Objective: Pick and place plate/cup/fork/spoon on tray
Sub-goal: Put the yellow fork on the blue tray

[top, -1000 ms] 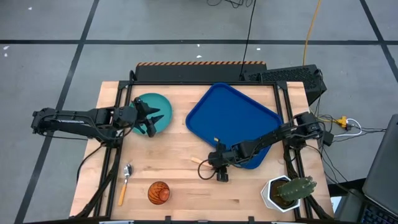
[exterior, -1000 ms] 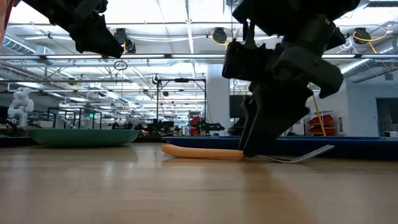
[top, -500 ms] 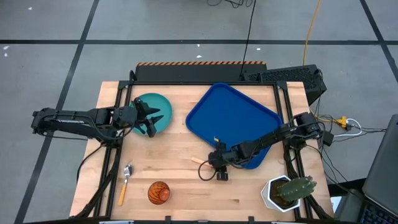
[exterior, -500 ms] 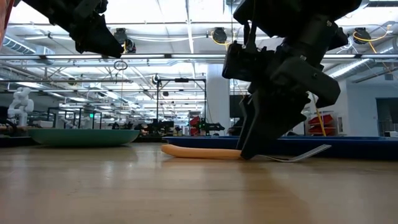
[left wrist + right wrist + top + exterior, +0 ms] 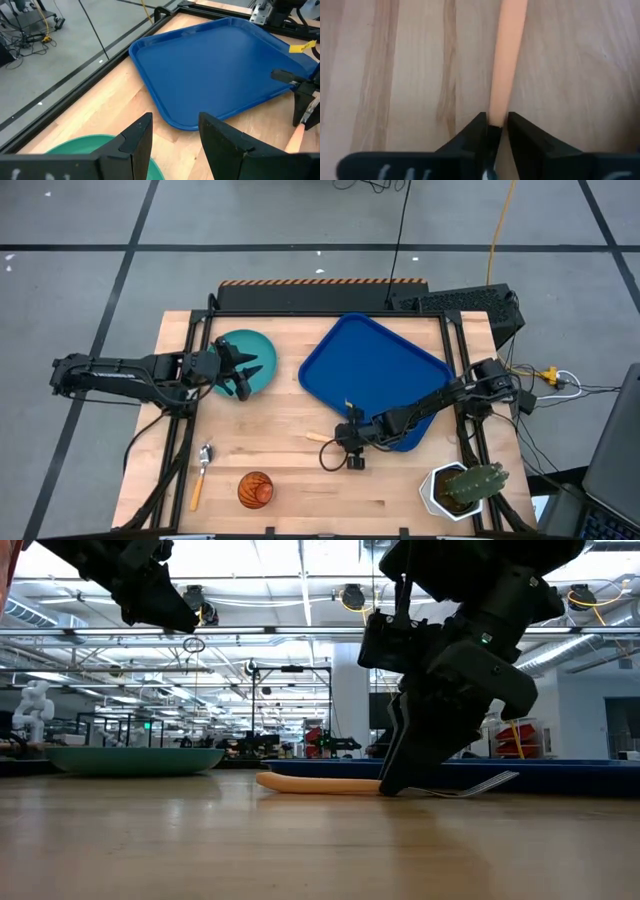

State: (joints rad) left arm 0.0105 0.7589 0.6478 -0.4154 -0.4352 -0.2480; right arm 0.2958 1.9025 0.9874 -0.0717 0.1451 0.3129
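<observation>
High view: the slim fork with the orange handle and silver tines (image 5: 322, 438) lies on the wooden counter (image 5: 280, 420) just off the near edge of the large blue rectangular plastic tray (image 5: 375, 375), handle pointing away from the tray. The right gripper (image 5: 352, 442) sits over its middle; the left gripper (image 5: 243, 372) hovers well apart over the round teal-green plate (image 5: 232, 350), jaws apart.

Low view: the fork's long axis runs level across the counter, the right arm's jaws planted on the handle's tine-side end, tines (image 5: 490, 784) tipped slightly up.

Right wrist view: the handle (image 5: 507, 60) runs straight out from between the fingers (image 5: 475, 131), which pinch it.

Against the earlier frames, the jaws have narrowed onto the handle, and the fork has slid slightly.
</observation>
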